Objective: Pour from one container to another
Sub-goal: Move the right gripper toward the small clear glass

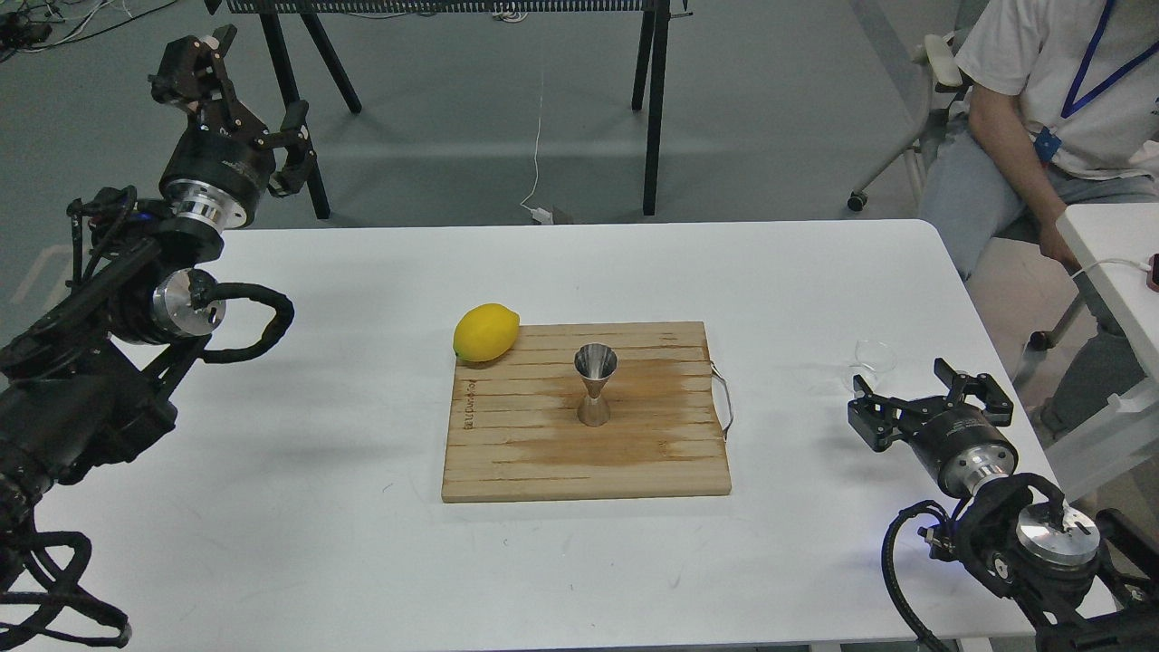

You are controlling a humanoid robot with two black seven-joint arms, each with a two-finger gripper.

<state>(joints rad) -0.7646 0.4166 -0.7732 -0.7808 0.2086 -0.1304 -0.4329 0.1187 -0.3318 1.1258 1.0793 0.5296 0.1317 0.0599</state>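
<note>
Steel catches the light at the centre of the frame, where the jigger [596,385] stands upright on the wooden board [543,453], well apart from the lemon [486,332] at the board's upper-left corner. At right of centre the clear cup [873,359] sits on the white table [362,561], just above the right gripper [931,394], whose fingers are spread wide and hold nothing. The left gripper [243,95] hangs in the upper left of the frame, also parted and empty. Reaching for the cup looks like the step in hand: bring the spread fingers level on both sides of its wall below the rim, close gently since it seems light and likely to skid, then lift it upright before carrying it toward the jigger's narrow mouth.
</note>
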